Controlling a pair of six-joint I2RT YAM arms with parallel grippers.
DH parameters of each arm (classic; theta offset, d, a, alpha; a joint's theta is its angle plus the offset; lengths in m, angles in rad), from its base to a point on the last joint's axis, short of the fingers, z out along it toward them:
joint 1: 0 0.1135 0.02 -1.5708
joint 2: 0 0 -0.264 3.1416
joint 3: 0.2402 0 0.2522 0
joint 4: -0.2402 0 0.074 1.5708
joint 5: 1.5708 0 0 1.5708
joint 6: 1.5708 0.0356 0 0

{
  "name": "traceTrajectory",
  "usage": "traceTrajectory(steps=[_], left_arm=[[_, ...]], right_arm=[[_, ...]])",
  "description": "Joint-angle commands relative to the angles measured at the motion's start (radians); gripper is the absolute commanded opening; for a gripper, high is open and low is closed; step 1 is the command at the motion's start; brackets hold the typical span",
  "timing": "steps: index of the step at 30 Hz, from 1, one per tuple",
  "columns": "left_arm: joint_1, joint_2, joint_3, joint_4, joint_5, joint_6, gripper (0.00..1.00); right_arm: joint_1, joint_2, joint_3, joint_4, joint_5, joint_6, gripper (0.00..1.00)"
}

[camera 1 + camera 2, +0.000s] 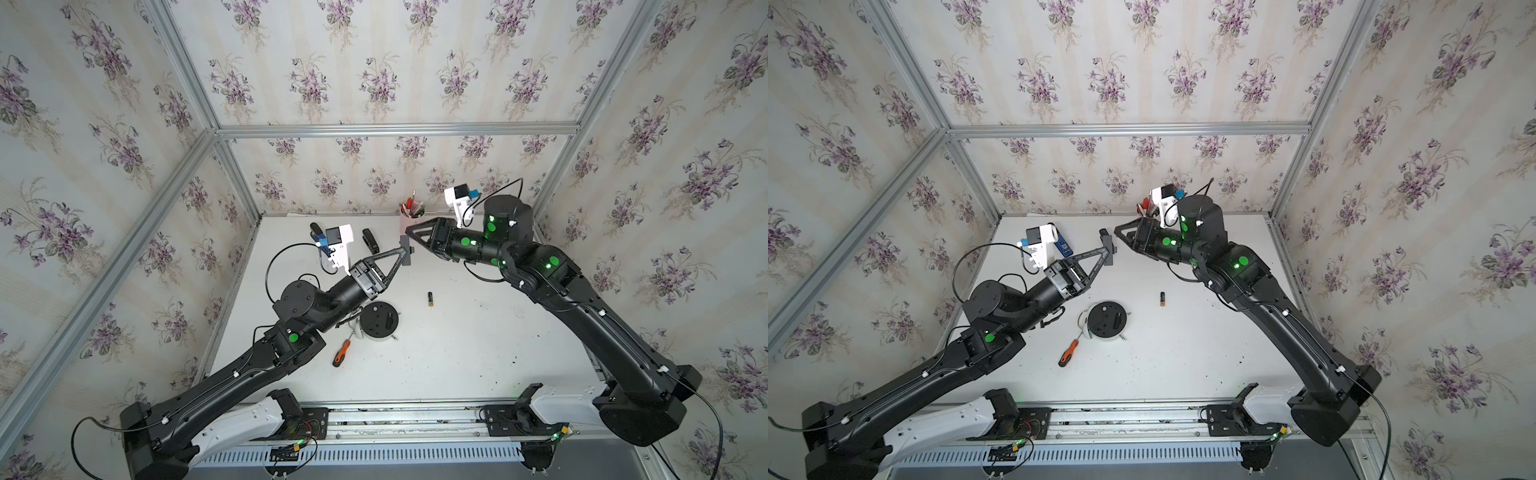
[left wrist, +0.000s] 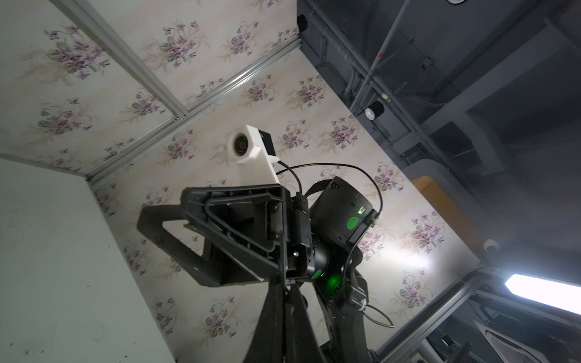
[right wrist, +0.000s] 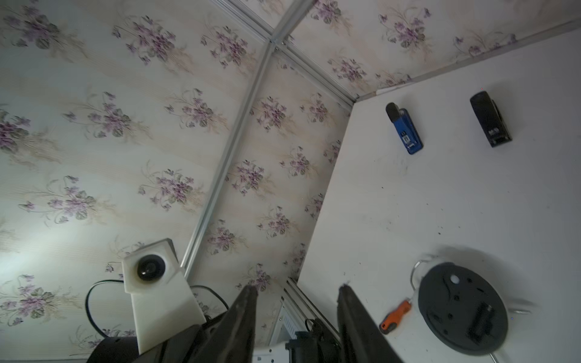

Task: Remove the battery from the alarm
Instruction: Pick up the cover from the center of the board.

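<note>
The battery (image 1: 430,299) (image 1: 1162,299), black with a gold end, lies loose on the white table, right of the alarm. The alarm (image 1: 378,322) (image 1: 1106,320) (image 3: 462,309) lies face down, its round black back up. Raised above the far middle of the table, my left gripper (image 1: 404,250) (image 1: 1109,250) (image 2: 286,289) is shut on a small flat grey cover piece (image 1: 407,258) (image 1: 1108,258). My right gripper (image 1: 409,235) (image 1: 1117,230) (image 3: 298,287) is just beyond that piece, open, with nothing between its fingers.
An orange-and-black screwdriver (image 1: 341,352) (image 1: 1068,352) (image 3: 396,316) lies beside the alarm's near left. A black stapler (image 1: 370,241) (image 3: 490,121) and a blue one (image 1: 1064,247) (image 3: 405,129) lie at the back left. A pink pen cup (image 1: 412,216) stands at the back wall.
</note>
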Motion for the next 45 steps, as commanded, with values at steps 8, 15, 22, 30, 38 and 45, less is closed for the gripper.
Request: traceTrajectory(steps=[8, 15, 22, 30, 38, 45], left_arm=[[0.001, -0.034, -0.04, -0.133, -0.054, 0.051, 0.0], [0.001, -0.019, -0.05, -0.13, -0.058, 0.049, 0.0], [0.004, -0.006, -0.052, -0.119, -0.058, 0.045, 0.0], [0.004, 0.01, -0.053, -0.099, -0.051, 0.035, 0.0], [0.007, 0.012, -0.058, -0.091, -0.042, 0.028, 0.0], [0.014, 0.016, -0.059, -0.075, -0.012, 0.008, 0.0]], right_arm=[[0.011, -0.129, -0.184, 0.054, -0.036, -0.007, 0.46], [0.012, -0.149, -0.254, 0.185, -0.117, 0.058, 0.46], [0.02, -0.153, -0.295, 0.243, -0.146, 0.096, 0.36], [0.031, -0.162, -0.342, 0.301, -0.164, 0.125, 0.24], [0.032, -0.166, -0.347, 0.304, -0.162, 0.124, 0.09], [0.032, -0.164, -0.347, 0.319, -0.166, 0.116, 0.0]])
